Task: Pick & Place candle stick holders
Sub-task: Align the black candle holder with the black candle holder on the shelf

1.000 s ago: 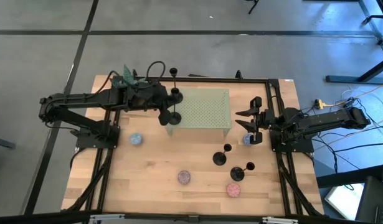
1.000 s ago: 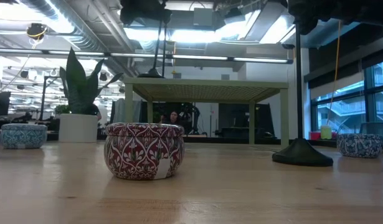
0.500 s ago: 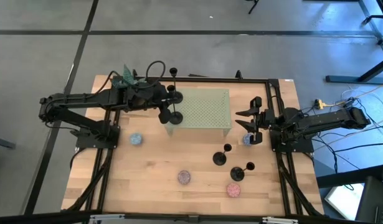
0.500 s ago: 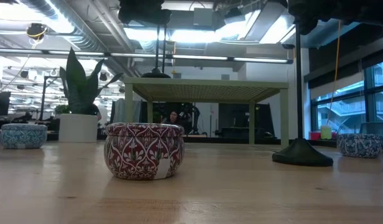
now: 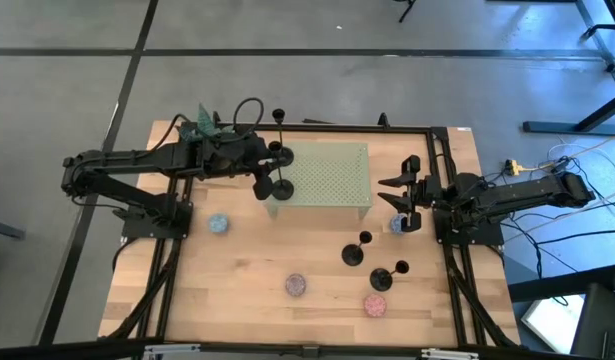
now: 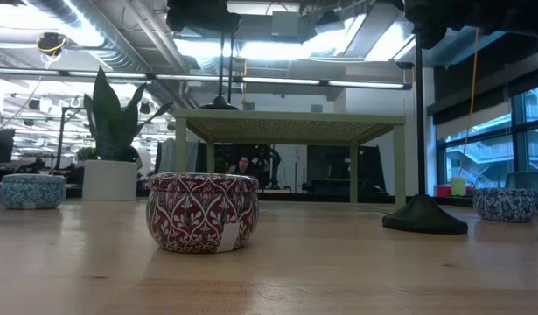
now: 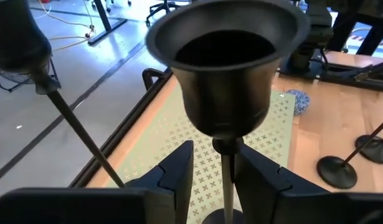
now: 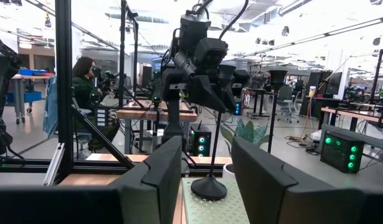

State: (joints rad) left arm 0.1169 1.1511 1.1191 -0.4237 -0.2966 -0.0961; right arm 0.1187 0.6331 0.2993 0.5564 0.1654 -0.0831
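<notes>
Perforated green stand, potted plant, patterned tin.

Matte black metal candle stick holders, a pale wood-plank table, a perforated green stand.

No words, brands or numbers can be read anywhere in these views. The patterned tin on the table carries a small white tag, but nothing on it can be made out.
</notes>
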